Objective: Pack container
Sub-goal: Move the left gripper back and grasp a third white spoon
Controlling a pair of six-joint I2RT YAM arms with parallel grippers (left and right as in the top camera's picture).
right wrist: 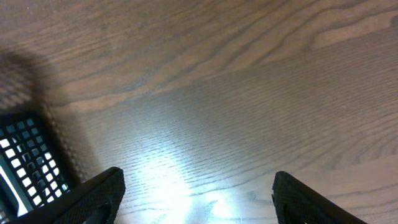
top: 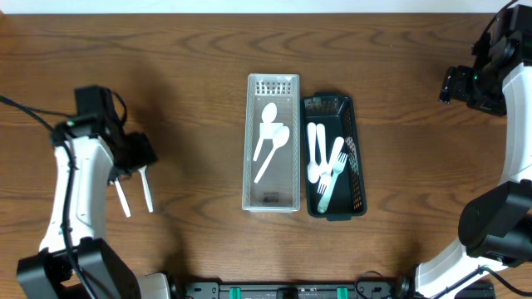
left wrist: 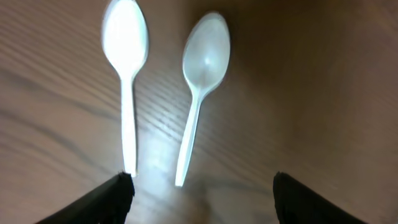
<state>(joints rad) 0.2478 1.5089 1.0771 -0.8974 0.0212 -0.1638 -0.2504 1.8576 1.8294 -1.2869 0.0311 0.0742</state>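
The left jaws are held wide above the counter (top: 191,50), with two white spoons (left wrist: 127,93) laid side by side just beyond them. Farther off, more cutlery (top: 270,116) is seen in the clear tray (top: 248,178) and the dark basket (top: 359,187) beside it; the right jaws are spread wide past the basket.

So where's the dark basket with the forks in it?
In the overhead view, the dark basket sits near the middle of the table, close against the right side of the clear tray.
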